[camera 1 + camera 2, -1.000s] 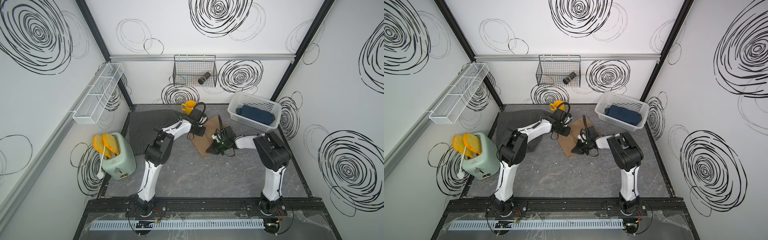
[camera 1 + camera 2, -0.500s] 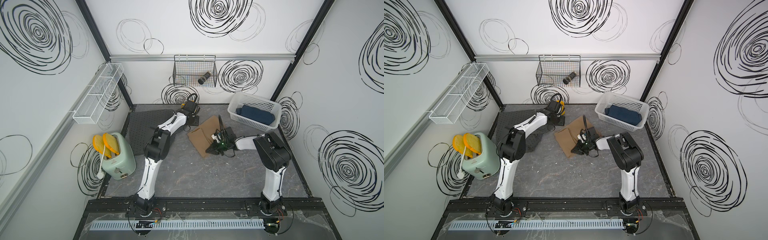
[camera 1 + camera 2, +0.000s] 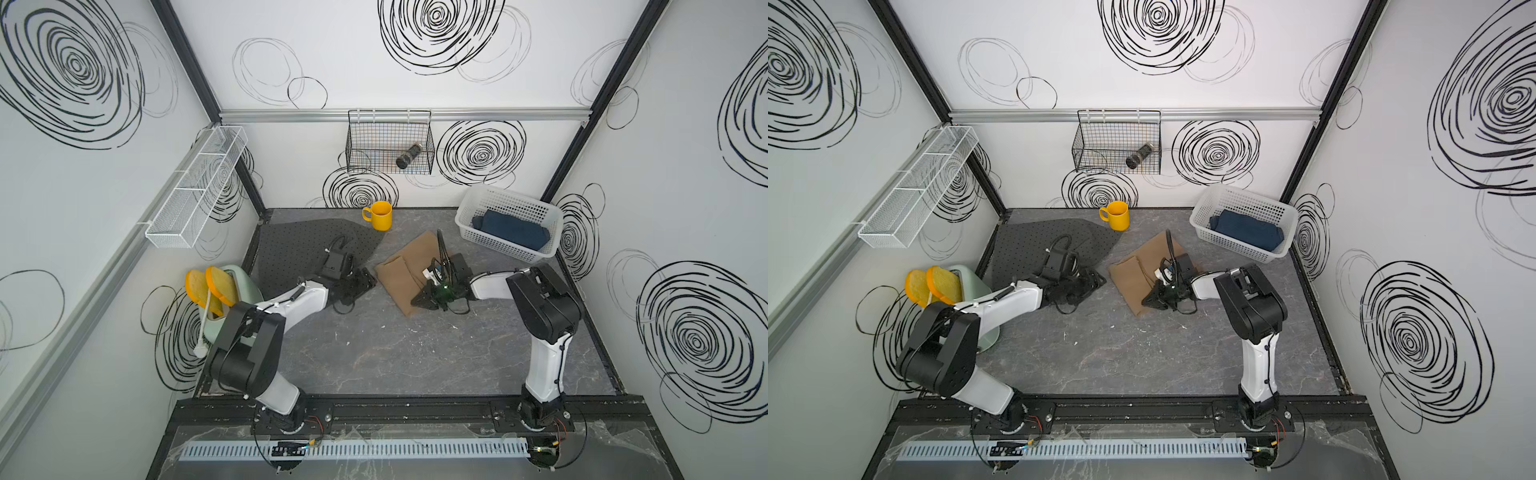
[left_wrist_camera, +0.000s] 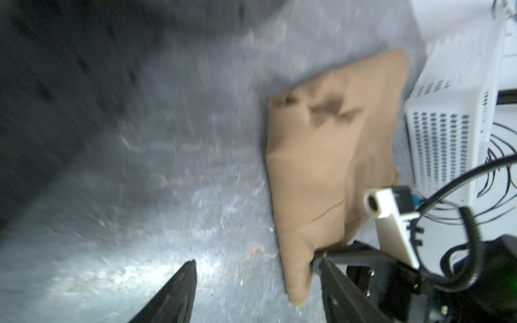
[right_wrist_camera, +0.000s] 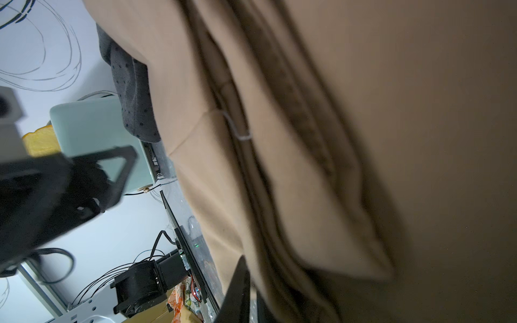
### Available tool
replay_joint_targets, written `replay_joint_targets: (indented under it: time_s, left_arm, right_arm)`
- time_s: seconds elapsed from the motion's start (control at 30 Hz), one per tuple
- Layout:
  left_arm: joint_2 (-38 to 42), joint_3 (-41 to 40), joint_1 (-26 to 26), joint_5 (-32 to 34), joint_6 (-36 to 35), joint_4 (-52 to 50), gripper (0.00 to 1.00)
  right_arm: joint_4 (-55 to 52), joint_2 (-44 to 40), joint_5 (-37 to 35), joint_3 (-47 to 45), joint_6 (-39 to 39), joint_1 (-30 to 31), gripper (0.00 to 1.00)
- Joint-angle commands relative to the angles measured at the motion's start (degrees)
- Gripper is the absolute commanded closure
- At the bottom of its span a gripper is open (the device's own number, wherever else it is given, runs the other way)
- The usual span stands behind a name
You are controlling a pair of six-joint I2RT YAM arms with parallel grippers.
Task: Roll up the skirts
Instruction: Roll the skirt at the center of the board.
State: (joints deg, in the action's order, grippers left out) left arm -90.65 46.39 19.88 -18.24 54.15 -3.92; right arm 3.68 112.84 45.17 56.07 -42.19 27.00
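The tan skirt (image 3: 405, 266) lies partly folded on the table (image 3: 395, 353). The edge nearest the arm bases is pinched in the right end effector (image 3: 419, 300), whose jaws are almost fully closed on the cloth. In the right wrist view, stacked tan layers run up to one of its fingers (image 5: 237, 293). The left end effector (image 3: 368, 279) hovers just beside the left edge of this skirt, apart from it, with its jaws spread wide and nothing between them. The grey dotted skirt (image 3: 299, 245) lies flat just behind the left end effector. A yellow mug (image 3: 380, 216) stands beyond it. The blue denim skirt (image 3: 513, 232) sits in a white basket (image 3: 498, 247) beyond the right end effector.
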Motion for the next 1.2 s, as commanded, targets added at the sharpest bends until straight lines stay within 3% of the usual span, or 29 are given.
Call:
replay_joint_targets:
  time_s: [0.0,0.17,0.33,0.4,0.43,0.57,0.63,0.8,1.0,1.17]
  left_arm:
    - [-1.62,-1.83,2.07,-7.08,9.57,16.29,0.26]
    - [-7.76,1.92,5.46,-5.54,12.37,17.46,0.26]
    - [-15.12,2.93,7.62,-7.17,19.67,25.58,0.30]
    - [-17.00,5.26,8.66,-6.36,19.49,23.37,0.32]
    - [-17.55,5.71,8.92,-5.62,19.80,22.93,0.36]
    - [-19.11,7.04,8.34,-1.75,19.81,18.37,0.84]
    - [-19.45,9.44,8.12,1.19,16.36,11.40,1.00]
    - [-19.58,18.54,7.84,9.00,3.31,-11.49,1.00]
    - [-11.24,15.51,6.58,12.11,-6.78,-23.69,1.00]
    - [-4.68,13.38,6.41,16.76,-15.32,-35.83,1.00]
  right_arm:
    - [-3.89,-0.07,-1.81,-1.83,0.19,0.12,0.88]
    - [-3.68,-0.16,-1.67,-2.50,0.44,0.11,0.88]
    - [-3.55,-0.43,-1.55,-2.64,0.36,0.24,0.88]
    - [-3.60,-0.59,-1.75,-2.64,0.43,0.26,0.88]
    - [-3.68,-0.60,-1.81,-2.72,0.52,0.28,0.88]
    - [-4.05,-0.74,-2.44,-2.94,0.88,0.24,0.88]
    - [-4.84,-1.18,-3.60,-3.05,1.40,0.24,0.88]
    - [-5.91,-5.67,-6.24,-5.51,1.64,-0.15,0.82]
    - [-5.73,-16.70,-5.54,-8.19,-0.68,0.21,0.78]
    - [-9.55,-19.94,-8.98,-0.91,-1.27,6.31,0.76]
